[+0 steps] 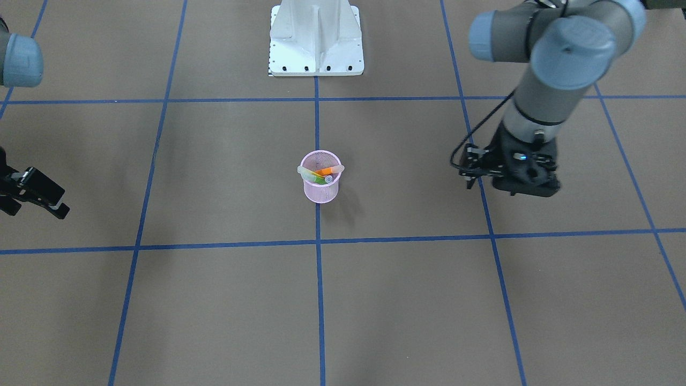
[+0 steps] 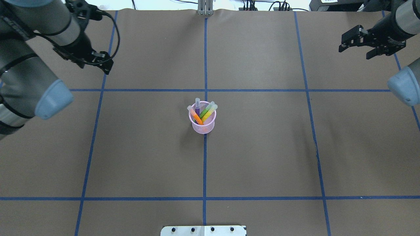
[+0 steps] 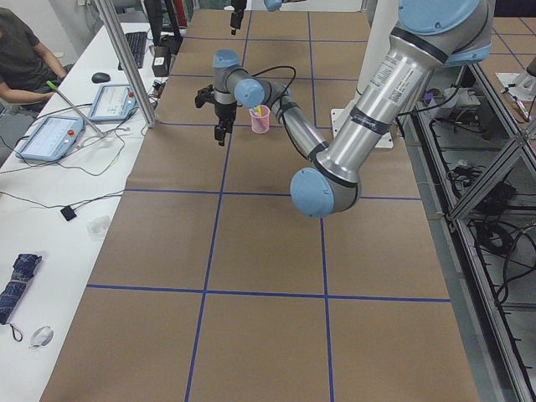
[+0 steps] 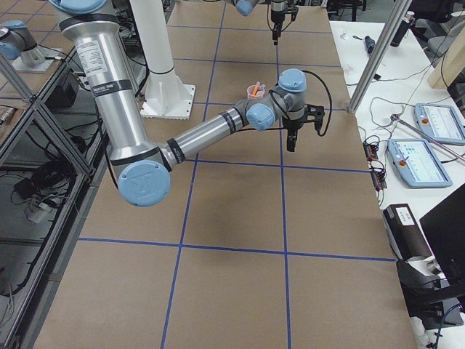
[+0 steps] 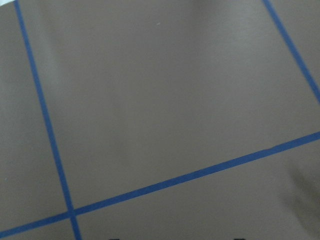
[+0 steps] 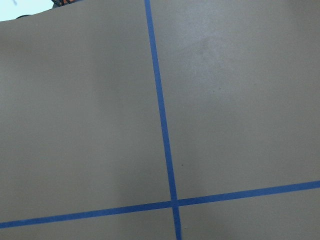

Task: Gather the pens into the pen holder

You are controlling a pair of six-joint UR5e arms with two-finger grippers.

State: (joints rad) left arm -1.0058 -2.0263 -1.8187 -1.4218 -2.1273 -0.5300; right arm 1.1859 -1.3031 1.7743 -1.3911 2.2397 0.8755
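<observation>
The pink mesh pen holder (image 2: 204, 127) stands upright at the table's middle, on a blue tape line; it also shows in the front view (image 1: 321, 191). Inside it lean the orange pen (image 2: 198, 118), purple pen (image 2: 197, 110), green pen (image 2: 204, 113) and yellow pen (image 2: 210, 113), pale caps up. No pen lies on the table. My left gripper (image 2: 106, 66) hangs open and empty far to the holder's left; it also shows in the front view (image 1: 470, 167). My right gripper (image 2: 353, 52) is open and empty at the far right, also in the front view (image 1: 38, 213).
Brown paper with blue tape grid lines (image 2: 205, 164) covers the table. The white robot base (image 1: 316, 43) stands at the table's edge behind the holder. Side benches hold teach pendants (image 3: 50, 138) and cables; a seated person (image 3: 17, 50) is at the left end.
</observation>
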